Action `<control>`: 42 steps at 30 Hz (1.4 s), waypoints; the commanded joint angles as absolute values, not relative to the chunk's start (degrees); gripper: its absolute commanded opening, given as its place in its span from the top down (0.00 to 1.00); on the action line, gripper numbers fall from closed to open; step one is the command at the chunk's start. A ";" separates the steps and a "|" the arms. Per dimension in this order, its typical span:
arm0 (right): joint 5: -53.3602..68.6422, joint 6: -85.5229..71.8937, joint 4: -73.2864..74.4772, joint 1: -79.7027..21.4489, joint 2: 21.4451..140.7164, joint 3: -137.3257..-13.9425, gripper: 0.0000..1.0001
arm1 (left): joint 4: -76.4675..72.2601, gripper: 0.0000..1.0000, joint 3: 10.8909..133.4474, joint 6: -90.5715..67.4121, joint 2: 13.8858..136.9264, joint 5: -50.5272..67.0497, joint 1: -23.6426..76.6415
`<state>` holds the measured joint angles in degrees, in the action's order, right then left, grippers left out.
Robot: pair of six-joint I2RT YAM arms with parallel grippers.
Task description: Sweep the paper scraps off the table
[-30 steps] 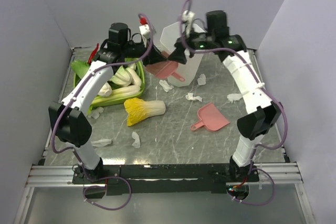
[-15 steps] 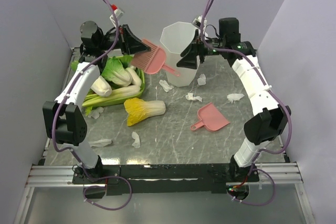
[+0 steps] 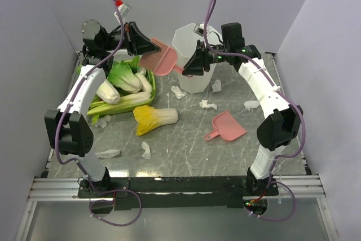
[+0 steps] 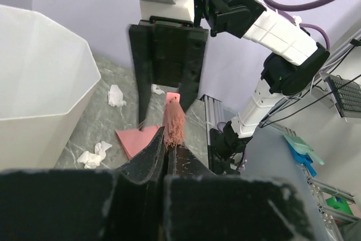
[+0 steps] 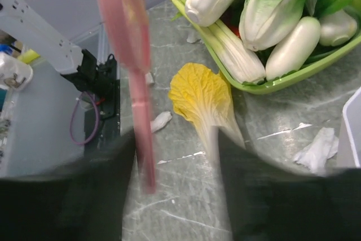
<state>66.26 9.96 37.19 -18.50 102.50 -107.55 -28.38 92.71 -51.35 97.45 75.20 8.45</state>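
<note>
Marble table [image 3: 186,142], upper centre: left gripper [image 3: 151,47] clamped on pink brush [image 3: 162,61], right gripper [image 3: 188,69] spread around its handle [image 5: 140,117]; paper scraps [image 3: 207,104] light, soft, swept not pinched.

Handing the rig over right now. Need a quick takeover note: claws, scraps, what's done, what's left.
Left claw: shut on the head end of the pink brush, held in the air beside the white bin.
Right claw: open, jaws either side of the brush handle, no grip.
Paper scraps: several, scattered over the table.
Pink dustpan: lying on the table, right of centre.
Done: brush lifted.
Left: all the sweeping; nothing is gathered yet.
</note>
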 commanded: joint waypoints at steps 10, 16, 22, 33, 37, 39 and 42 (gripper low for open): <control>57.32 38.82 61.85 -17.93 103.00 -119.68 1.00 | 20.40 0.31 111.42 -4.82 95.79 69.63 5.62; 45.38 54.22 71.10 -19.42 103.89 -124.63 1.00 | 55.96 0.26 127.08 40.52 98.87 60.40 9.65; 36.40 59.42 70.23 -23.81 103.71 -124.80 1.00 | 58.38 0.26 117.35 55.45 93.27 49.75 18.18; 35.68 57.48 66.36 -28.39 102.75 -124.98 1.00 | 56.87 0.48 110.40 55.46 92.73 45.70 22.50; 36.21 56.87 64.96 -28.56 102.30 -123.93 1.00 | 57.04 0.70 110.21 53.88 93.07 46.66 22.50; 37.08 54.24 63.20 -28.13 102.04 -123.40 0.95 | 56.52 0.88 109.69 52.83 93.43 47.02 22.41; 41.99 47.39 59.42 -25.06 101.52 -123.57 0.61 | 53.80 0.99 107.15 48.36 93.17 50.08 20.57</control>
